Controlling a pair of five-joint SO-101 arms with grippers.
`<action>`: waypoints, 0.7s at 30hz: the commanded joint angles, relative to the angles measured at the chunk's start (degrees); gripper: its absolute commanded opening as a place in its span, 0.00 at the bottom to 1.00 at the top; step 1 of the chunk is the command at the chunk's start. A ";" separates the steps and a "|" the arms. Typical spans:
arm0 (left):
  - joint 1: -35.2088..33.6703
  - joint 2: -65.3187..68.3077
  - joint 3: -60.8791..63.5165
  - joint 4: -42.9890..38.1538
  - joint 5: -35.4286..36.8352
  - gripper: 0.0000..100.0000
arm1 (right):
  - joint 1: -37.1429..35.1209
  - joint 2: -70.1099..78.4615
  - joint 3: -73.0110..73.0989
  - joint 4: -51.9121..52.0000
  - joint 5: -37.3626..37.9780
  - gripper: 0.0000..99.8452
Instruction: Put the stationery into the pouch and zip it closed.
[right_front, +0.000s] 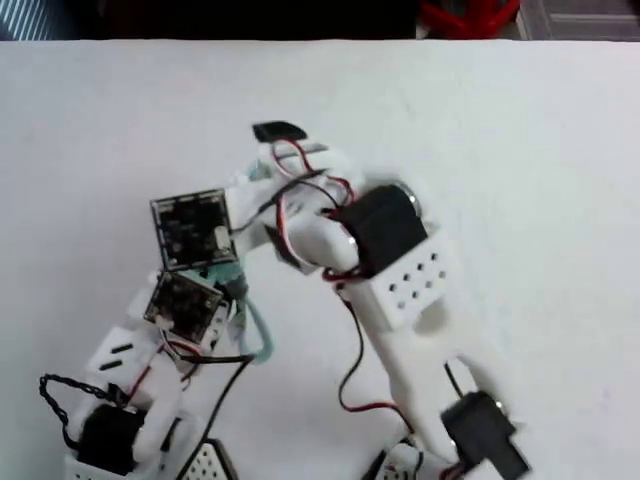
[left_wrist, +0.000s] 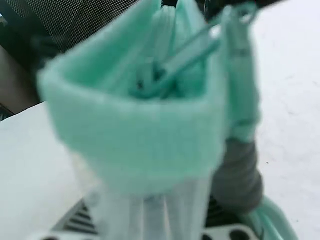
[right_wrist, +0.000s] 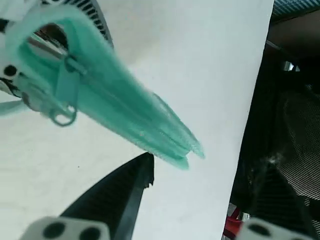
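Holds mint-green fabric zip pouch (right_wrist: 115, 110) pinched in closed jaws of left gripper (right_wrist: 11, 75), raised off white table (right_front: 520, 150), 8 o'clock of centre. Shows right gripper (right_wrist: 144, 167) at pouch's 1 o'clock; cannot tell its opening.

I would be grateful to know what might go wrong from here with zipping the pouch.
1. The left gripper holds the soft pouch by one end only; a tug on the zipper pull may drag it loose.
2. The right gripper sits at the pouch's other end, away from the pull, so it may catch fabric instead.
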 joint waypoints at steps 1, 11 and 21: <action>-1.27 0.40 -0.09 2.90 -1.23 0.02 | -0.66 7.52 -11.43 3.12 1.14 0.31; -1.36 0.40 -0.09 2.55 -0.97 0.02 | -3.56 7.25 -3.69 4.88 10.11 0.23; -1.36 0.40 0.00 2.29 -0.88 0.02 | -5.32 -0.48 4.22 4.70 11.78 0.02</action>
